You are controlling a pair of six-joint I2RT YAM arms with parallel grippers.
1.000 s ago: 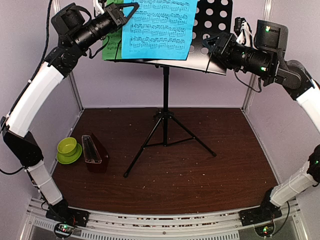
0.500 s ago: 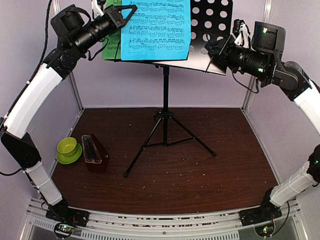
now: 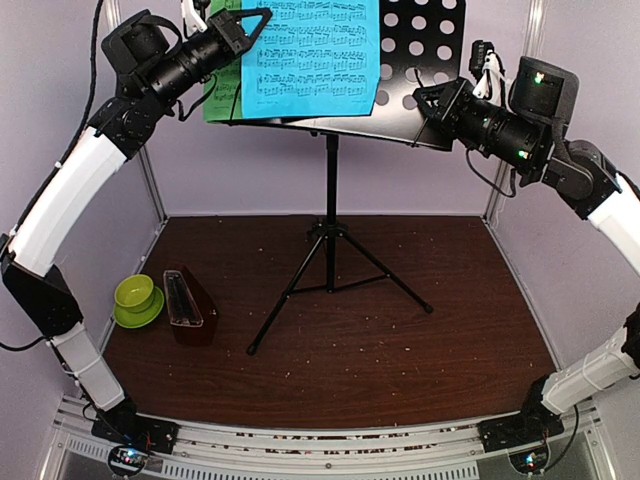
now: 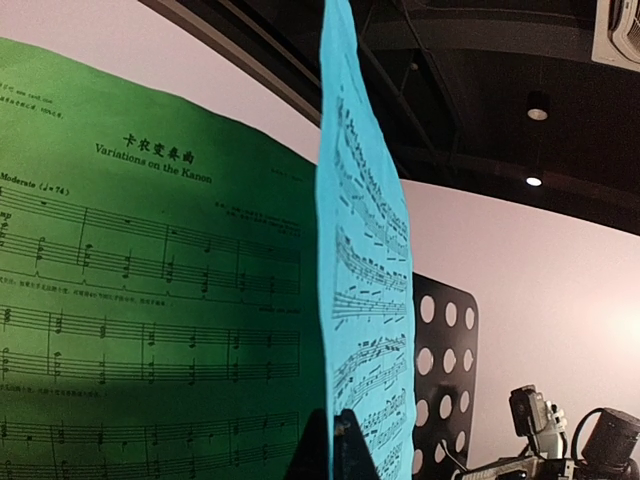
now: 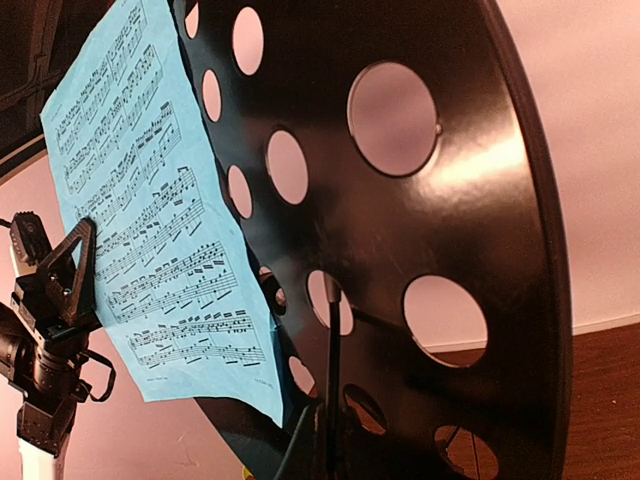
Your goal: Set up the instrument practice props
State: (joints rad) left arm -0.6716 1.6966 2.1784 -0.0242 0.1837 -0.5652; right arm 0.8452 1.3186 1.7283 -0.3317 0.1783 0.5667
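The black perforated music stand (image 3: 425,45) stands on its tripod at mid-table. The green sheet (image 3: 220,95) rests on its desk at the left, and the blue sheet (image 3: 310,55) overlaps it. My left gripper (image 3: 247,24) is shut on the blue sheet's left edge, seen edge-on in the left wrist view (image 4: 362,250) between the jaws of that gripper (image 4: 335,445). My right gripper (image 3: 432,102) is shut on the stand's lower right edge (image 5: 420,220); in the right wrist view the gripper (image 5: 325,440) has its jaws closed around a thin black rod. The red-brown metronome (image 3: 188,308) stands on the table at the left.
A lime green cup (image 3: 133,291) on its saucer (image 3: 145,316) sits left of the metronome. The tripod legs (image 3: 380,268) spread across the table's middle. Enclosure walls and posts stand close behind both arms. The green sheet (image 4: 150,300) fills the left of the left wrist view.
The blue sheet and my left gripper have shifted slightly left. My right gripper has closed at the stand's edge.
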